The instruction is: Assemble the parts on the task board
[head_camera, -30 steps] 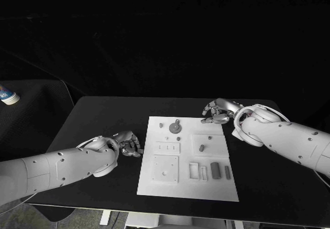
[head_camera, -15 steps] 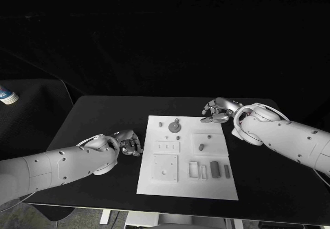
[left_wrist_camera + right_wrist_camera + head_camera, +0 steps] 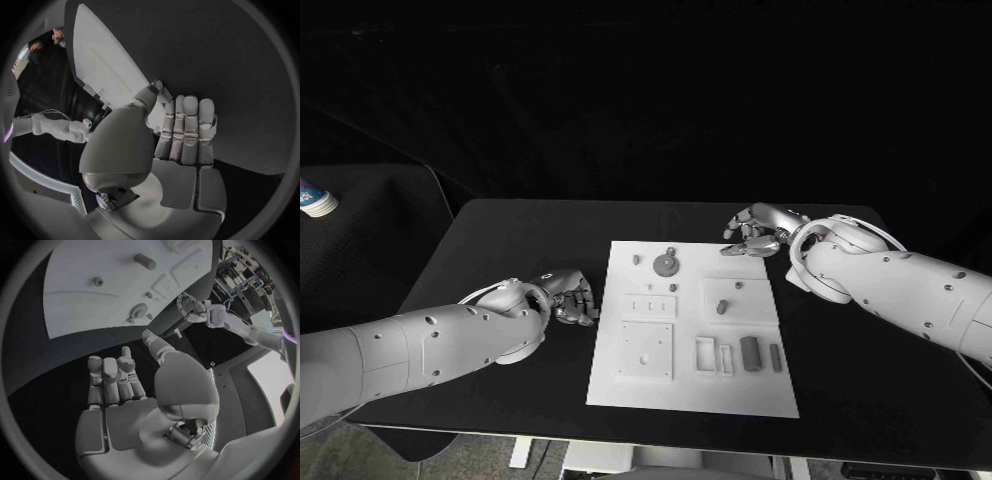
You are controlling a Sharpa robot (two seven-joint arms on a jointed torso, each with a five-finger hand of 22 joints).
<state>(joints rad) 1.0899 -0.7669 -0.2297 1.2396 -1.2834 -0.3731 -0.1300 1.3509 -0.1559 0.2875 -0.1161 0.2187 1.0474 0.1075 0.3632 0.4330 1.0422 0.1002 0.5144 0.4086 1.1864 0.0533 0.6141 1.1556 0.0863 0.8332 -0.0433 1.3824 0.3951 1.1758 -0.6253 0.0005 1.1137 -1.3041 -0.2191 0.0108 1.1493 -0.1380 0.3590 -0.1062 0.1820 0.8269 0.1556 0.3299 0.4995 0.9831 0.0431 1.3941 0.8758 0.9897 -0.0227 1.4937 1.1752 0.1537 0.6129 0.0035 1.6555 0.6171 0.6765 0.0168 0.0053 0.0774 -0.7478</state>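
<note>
Item: task board (image 3: 629, 385), a white plate lying flat in the middle of the black table (image 3: 516, 230), long side running away from me. Fittings on the board: a round disc part (image 3: 668, 266) with a stub handle near its far end, a small peg (image 3: 636, 262) just beside the disc, an upright short cylinder part (image 3: 723, 308) toward the board's middle on my right-hand side, and two dark bar parts (image 3: 751, 354) lying beside empty white frames near the board's near end. Handling, as I judge it: the parts look small, rigid and light, probably smooth plastic or metal, so slippery under silver fingertips; best taken by a fingertip pinch across the sides of the cylinder or the long flanks of a bar, lifted straight up. The board itself looks stiff and likely to slide if pushed sideways. My left hand (image 3: 568, 298): just beside the board's left edge, about level with its middle, fingers curled inward, holding nothing, apart from every part. My right hand (image 3: 759, 234): at the board's far right corner, fingers bent in over the corner, nothing held; no fingertip touches the board. Nearest part to it is a small peg by the short cylinder, near but apart.
</note>
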